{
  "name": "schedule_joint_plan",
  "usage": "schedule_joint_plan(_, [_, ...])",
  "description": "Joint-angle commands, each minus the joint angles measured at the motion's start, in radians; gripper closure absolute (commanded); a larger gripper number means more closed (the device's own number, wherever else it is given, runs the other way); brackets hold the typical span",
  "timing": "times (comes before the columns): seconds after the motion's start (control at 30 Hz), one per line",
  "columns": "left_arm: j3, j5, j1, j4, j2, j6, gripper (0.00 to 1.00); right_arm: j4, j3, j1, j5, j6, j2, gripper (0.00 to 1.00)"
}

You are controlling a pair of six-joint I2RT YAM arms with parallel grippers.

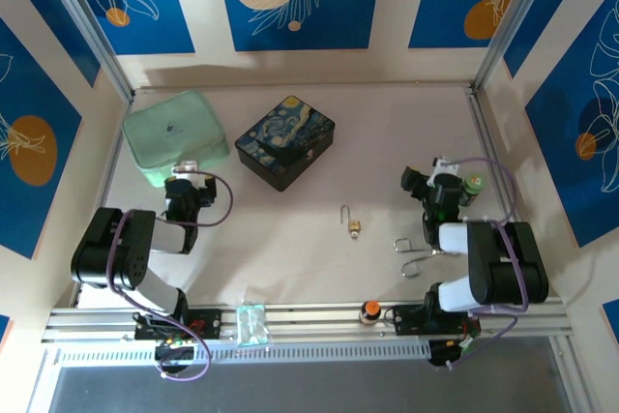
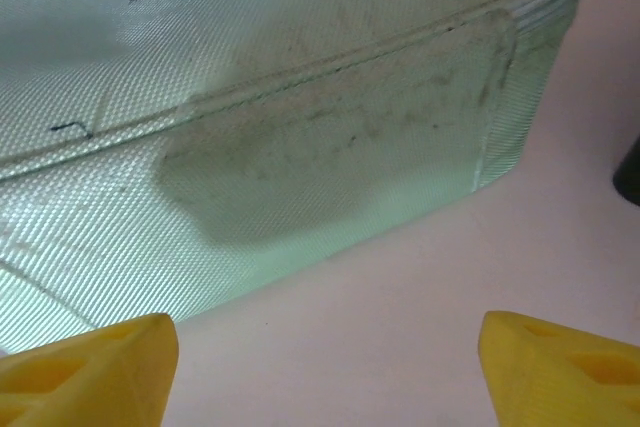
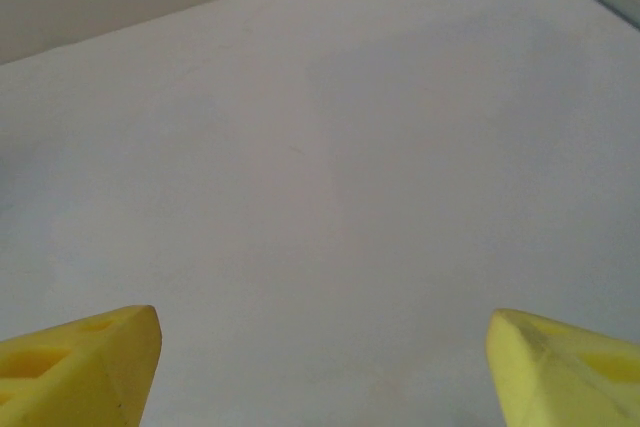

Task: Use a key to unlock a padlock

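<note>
The small brass padlock (image 1: 354,227) lies on the table just right of centre, its thin silver shackle pointing toward the back. I cannot make out the tiny key. My left gripper (image 1: 184,184) rests at the left, its yellow fingers (image 2: 90,367) wide apart and facing the side of a mint-green pouch (image 2: 300,127), with only bare table between them. My right gripper (image 1: 433,184) sits at the right of the padlock, well apart from it. In the right wrist view, my right gripper (image 3: 325,372) is open over bare table.
A dark starry-night tin (image 1: 284,141) stands behind the padlock, and the green pouch (image 1: 174,137) lies at the back left. Two silver bent-wire loops (image 1: 410,253) lie near the right arm. An orange-capped item (image 1: 369,311) and a clear packet (image 1: 250,324) sit on the front rail.
</note>
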Motion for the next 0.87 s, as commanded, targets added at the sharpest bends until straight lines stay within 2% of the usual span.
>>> schedule_joint_plan(0.0, [0.048,0.051,0.008,0.010,-0.001,0.018,0.18,0.043,0.079,0.023,-0.108,-0.117,0.094,0.15])
schedule_joint_plan(0.03, [0.046,0.050,0.008,0.029,0.005,0.023,0.18,0.101,0.063,0.042,-0.119,-0.145,0.104,0.14])
schedule_joint_plan(0.07, [0.044,0.049,0.009,0.034,0.007,0.024,0.17,0.036,0.079,0.049,-0.104,-0.154,0.086,0.14])
schedule_joint_plan(0.13, [0.044,0.048,0.008,0.033,0.005,0.024,0.14,0.053,0.076,0.032,-0.120,-0.138,0.094,0.13])
schedule_joint_plan(0.17, [0.044,0.047,0.007,0.029,0.004,0.024,0.00,0.021,0.082,0.032,-0.120,-0.138,0.083,0.11])
schedule_joint_plan(0.2, [0.044,0.048,0.007,0.026,0.003,0.022,0.01,0.041,0.076,0.031,-0.120,-0.139,0.089,0.01])
schedule_joint_plan(0.83, [0.042,0.043,0.006,0.033,0.004,0.025,0.01,0.031,0.080,0.025,-0.135,-0.137,0.086,0.01])
